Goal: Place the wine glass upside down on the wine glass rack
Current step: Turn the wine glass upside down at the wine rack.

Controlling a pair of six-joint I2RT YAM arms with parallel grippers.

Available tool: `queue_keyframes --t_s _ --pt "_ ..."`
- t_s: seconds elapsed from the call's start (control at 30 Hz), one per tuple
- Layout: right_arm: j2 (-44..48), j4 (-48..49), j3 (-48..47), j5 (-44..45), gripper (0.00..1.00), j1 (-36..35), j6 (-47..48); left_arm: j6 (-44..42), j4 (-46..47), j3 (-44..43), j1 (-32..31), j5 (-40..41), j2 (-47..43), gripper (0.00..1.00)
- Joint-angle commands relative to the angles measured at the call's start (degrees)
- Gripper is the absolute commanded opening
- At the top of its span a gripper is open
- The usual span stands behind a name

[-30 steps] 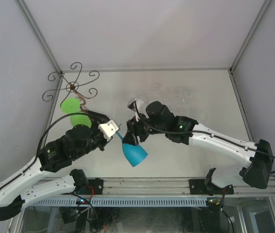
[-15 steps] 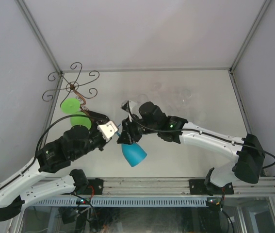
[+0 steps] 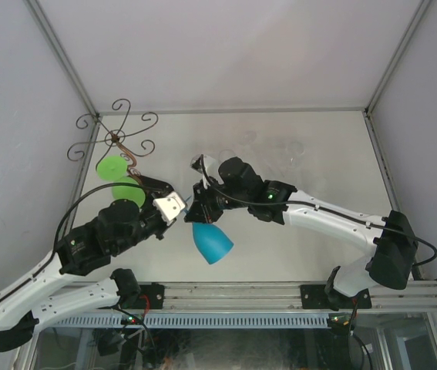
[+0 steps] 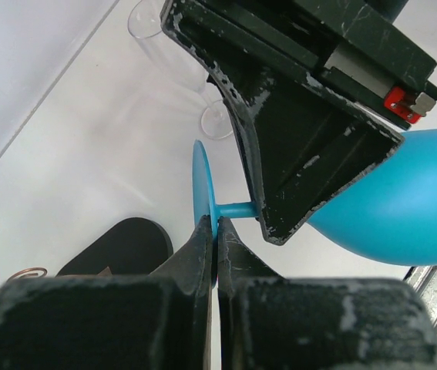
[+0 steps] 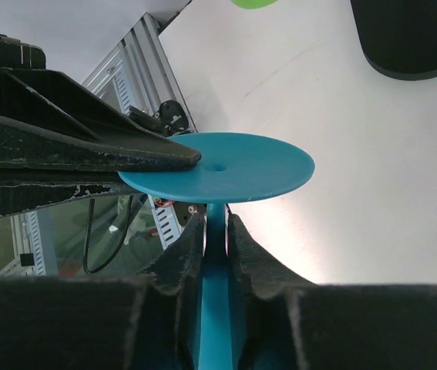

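The blue wine glass (image 3: 212, 243) hangs over the table between both arms, bowl toward the near edge. My left gripper (image 4: 216, 227) is shut on the rim of its round foot (image 4: 201, 185). My right gripper (image 5: 215, 227) is shut on the stem just under the foot (image 5: 226, 166), both pads pressed against it. In the top view the two grippers meet at the stem, the left gripper (image 3: 179, 206) beside the right gripper (image 3: 201, 210). The wine glass rack (image 3: 116, 139) stands at the far left, away from both grippers.
Two green glasses (image 3: 112, 167) hang upside down on the rack's near side. The rack's black base (image 4: 122, 247) lies just left of the held glass. Clear glasses (image 3: 291, 150) stand at the back of the table. Grey walls close in left, right and behind.
My right gripper has moved left onto the stem and closed on it. The left gripper has kept its hold on the foot and the glass has barely shifted.
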State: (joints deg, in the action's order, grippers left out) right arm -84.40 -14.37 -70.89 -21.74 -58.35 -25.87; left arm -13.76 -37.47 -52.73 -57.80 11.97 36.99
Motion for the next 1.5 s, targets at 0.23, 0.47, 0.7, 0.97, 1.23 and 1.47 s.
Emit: queue_keyframes --t_s 0.23,0.47,0.7,0.97,1.23,1.47 --pt "2.5 -2.7 -2.1 3.0 0.38 -0.2 0.5 -0.5 3.3 -0.7 -0.2 1.6 -1.2 0.0" --pt "3.2 -3.2 -2.0 4.4 0.22 -0.5 0.7 -0.4 3.2 -0.6 -0.2 1.4 -1.0 0.0" --pt "3.2 -3.3 -1.9 5.3 0.01 -1.0 0.6 -0.2 3.2 -0.4 -0.2 1.7 -1.8 0.0" --pt "4.5 -2.4 -1.2 7.8 0.0 -1.3 0.4 0.1 3.1 -0.5 -0.2 1.7 -2.2 0.01" --pt "5.3 3.0 -0.9 8.5 0.0 -0.4 -3.0 1.5 4.6 -1.7 -0.2 -1.0 -4.6 0.23" --pt "6.1 4.7 -0.9 10.9 0.0 0.2 -4.0 4.0 5.2 -1.8 -0.2 -1.6 -6.2 0.32"
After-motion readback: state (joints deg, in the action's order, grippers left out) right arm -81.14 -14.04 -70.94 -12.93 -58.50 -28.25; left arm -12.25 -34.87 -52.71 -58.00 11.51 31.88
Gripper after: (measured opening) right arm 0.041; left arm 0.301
